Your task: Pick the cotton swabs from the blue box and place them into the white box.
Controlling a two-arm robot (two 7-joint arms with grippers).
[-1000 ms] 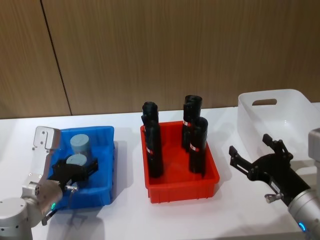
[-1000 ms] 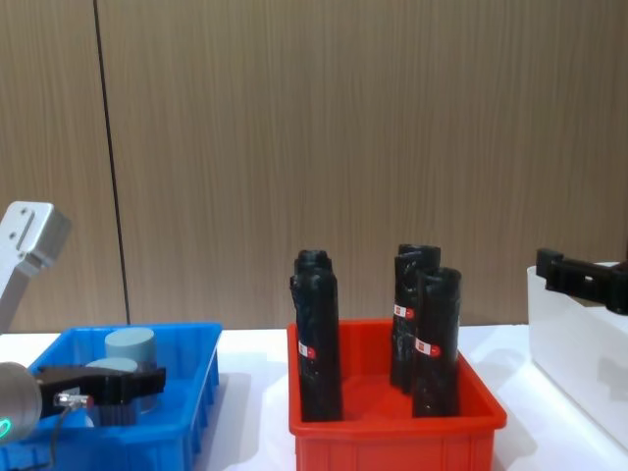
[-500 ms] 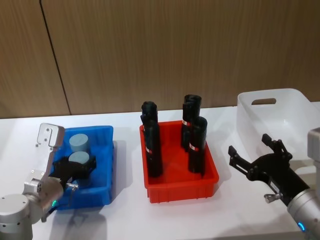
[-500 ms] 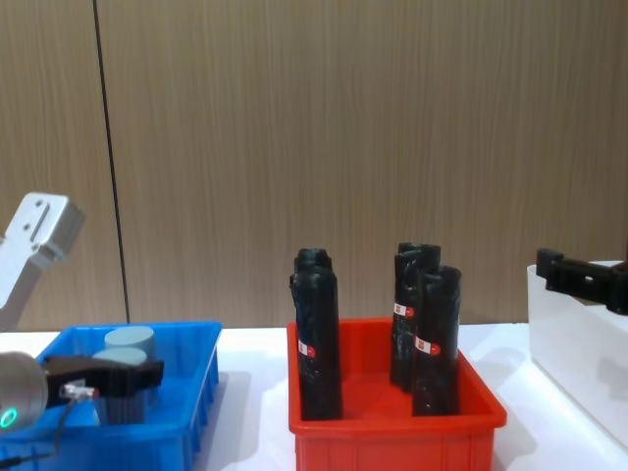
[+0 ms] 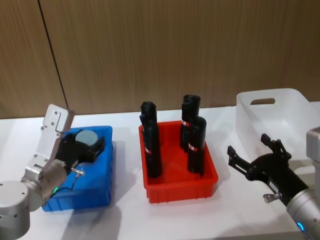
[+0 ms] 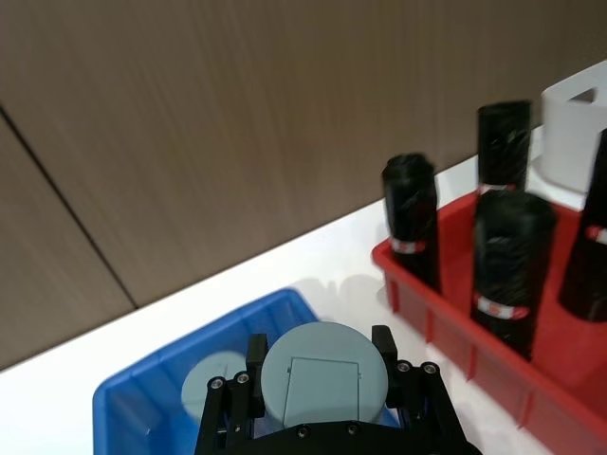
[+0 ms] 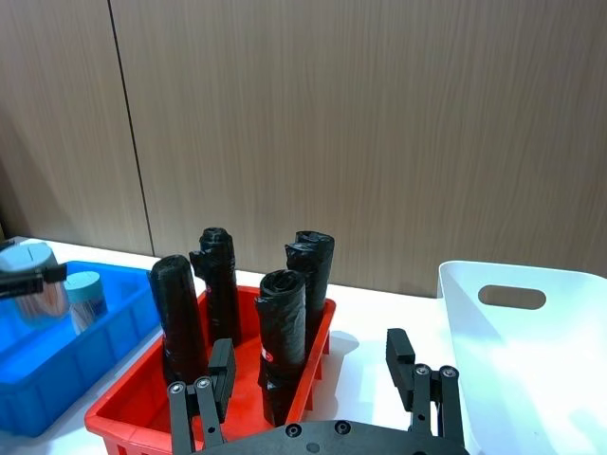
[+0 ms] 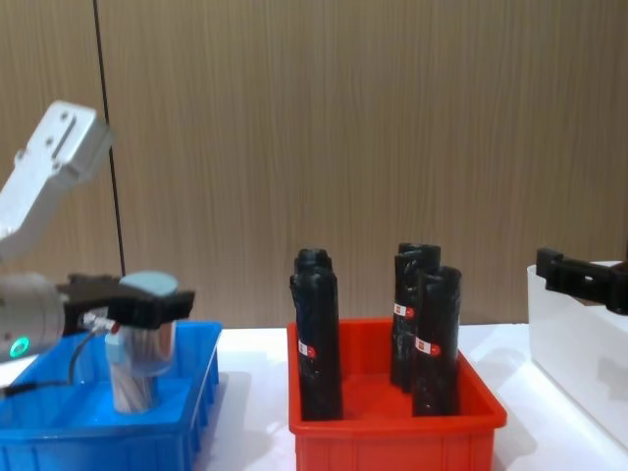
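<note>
Pale blue-grey lid upward, one jar of cotton swabs (image 8: 138,365) hangs clenched in my left gripper (image 8: 149,300), over the blue box (image 5: 97,189); whether it clears the rim I cannot tell. I grip it by the sides, upright, so nothing spills. A second jar (image 6: 213,384) stands in the box beneath. The white box (image 5: 247,122) lies at three o'clock, beyond the red bin (image 5: 180,189), whose tall black rolls (image 5: 150,145) I judge call for a high carry. My right gripper (image 5: 252,151) waits spread wide beside the white box.
</note>
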